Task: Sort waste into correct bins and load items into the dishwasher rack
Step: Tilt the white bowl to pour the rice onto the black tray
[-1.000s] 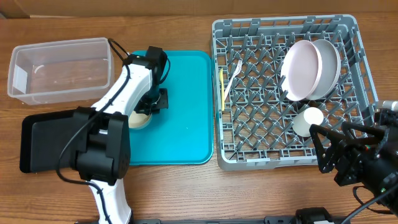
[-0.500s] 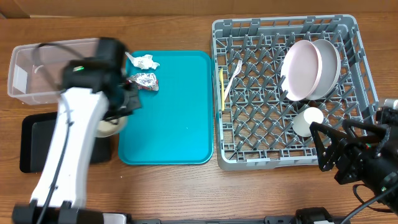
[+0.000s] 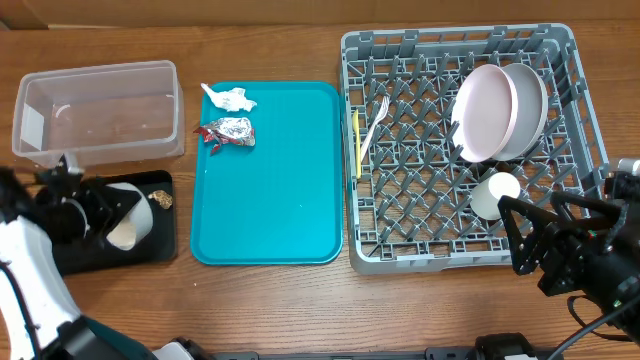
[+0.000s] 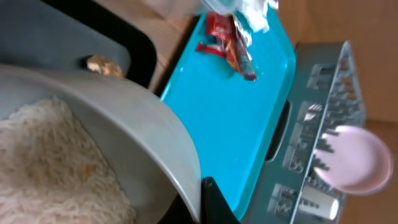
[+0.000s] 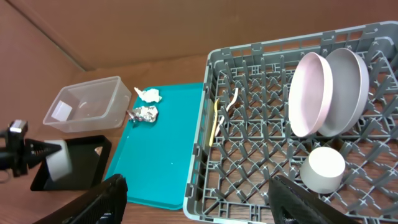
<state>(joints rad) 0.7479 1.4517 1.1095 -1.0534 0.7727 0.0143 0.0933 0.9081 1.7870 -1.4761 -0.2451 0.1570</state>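
The pale grey bowl [image 3: 125, 215] hangs tipped on its side over the black tray [image 3: 100, 258], at about 8 o'clock on the counter. The left claw [image 3: 85, 205] is clenched on the bowl's rim. White rice [image 4: 56, 168] sits inside the bowl, and a small brown lump [image 3: 161, 200] lies on the black tray just beside it.

The bowl looks hard and smooth, so I think it could slip. The rim is likely the best place to hold it, since the claw can pinch the thin wall there. The rice is loose and light and should slide out when the bowl tips more. It could also scatter if the bowl shakes.

A second ago the left arm was over the teal tray [image 3: 290, 200], with the bowl at the tray's 9 o'clock edge. Now the bowl has moved off the teal tray to the black one. The arm no longer hides the foil wrapper [image 3: 230, 131] and paper scrap [image 3: 230, 99] at the tray's 11 o'clock corner.

The right claw [image 3: 515, 240] is spread and holds nothing. It has stayed at the 4 o'clock corner of the dishwasher rack [image 3: 420, 200].
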